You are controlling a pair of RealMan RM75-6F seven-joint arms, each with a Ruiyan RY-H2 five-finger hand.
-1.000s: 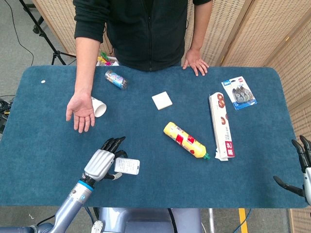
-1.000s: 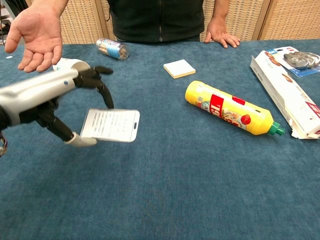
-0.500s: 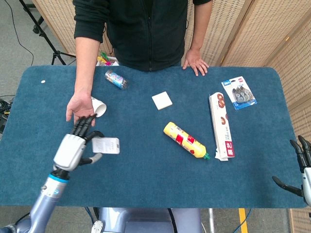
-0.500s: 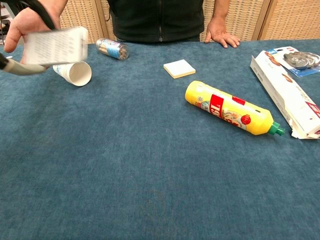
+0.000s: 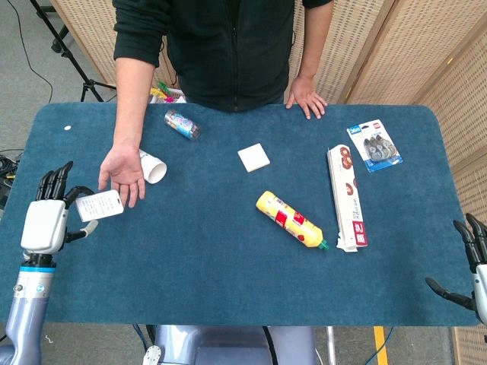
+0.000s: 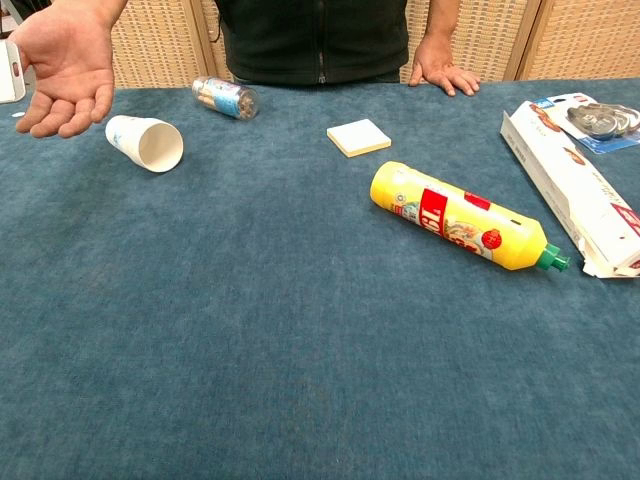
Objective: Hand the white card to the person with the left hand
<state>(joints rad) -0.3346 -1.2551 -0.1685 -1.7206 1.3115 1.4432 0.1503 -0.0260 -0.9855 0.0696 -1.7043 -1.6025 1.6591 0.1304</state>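
The white card (image 5: 100,205) has printed text and is pinched by my left hand (image 5: 46,220) at the table's left edge in the head view. The card's right end lies right beside the fingers of the person's open palm (image 5: 122,171). From the chest view only a sliver of the card (image 6: 9,72) shows at the left border, beside the person's palm (image 6: 65,65); the left hand itself is out of that frame. My right hand (image 5: 470,266) hangs off the table's front right corner, fingers spread, holding nothing.
A paper cup (image 5: 154,167) lies on its side right by the person's palm. Further along the blue table (image 5: 190,274) are a small patterned bottle (image 5: 182,124), a white notepad (image 5: 253,157), a yellow bottle (image 5: 293,220), a long white box (image 5: 347,198) and a blister pack (image 5: 374,146).
My left hand has carried the card leftward and away from me, from the front middle to beside the person's palm, nearly out of the chest view. The right hand has barely moved.
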